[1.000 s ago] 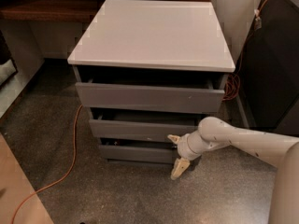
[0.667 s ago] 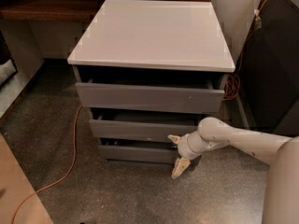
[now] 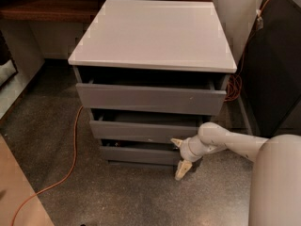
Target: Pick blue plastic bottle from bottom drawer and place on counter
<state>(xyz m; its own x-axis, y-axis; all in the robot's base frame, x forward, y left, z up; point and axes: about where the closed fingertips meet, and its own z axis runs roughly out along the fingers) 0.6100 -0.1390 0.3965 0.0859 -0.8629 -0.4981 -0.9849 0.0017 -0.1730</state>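
Note:
The grey cabinet has a glossy white counter [image 3: 153, 32] on top. Its bottom drawer [image 3: 138, 154] is the narrowest of three and is pulled out only slightly. The blue plastic bottle is hidden; no part of the drawer's inside shows it. My gripper [image 3: 179, 157] is at the right end of the bottom drawer's front, open, with one cream finger [image 3: 177, 142] near the drawer's top edge and the other [image 3: 183, 169] pointing down toward the floor. Nothing is held between them.
An orange cable [image 3: 70, 154] runs across the speckled floor left of the cabinet. A dark panel [image 3: 275, 65] stands to the right. A brown wooden shelf [image 3: 44, 6] runs behind on the left. The two upper drawers [image 3: 150, 98] stand slightly open.

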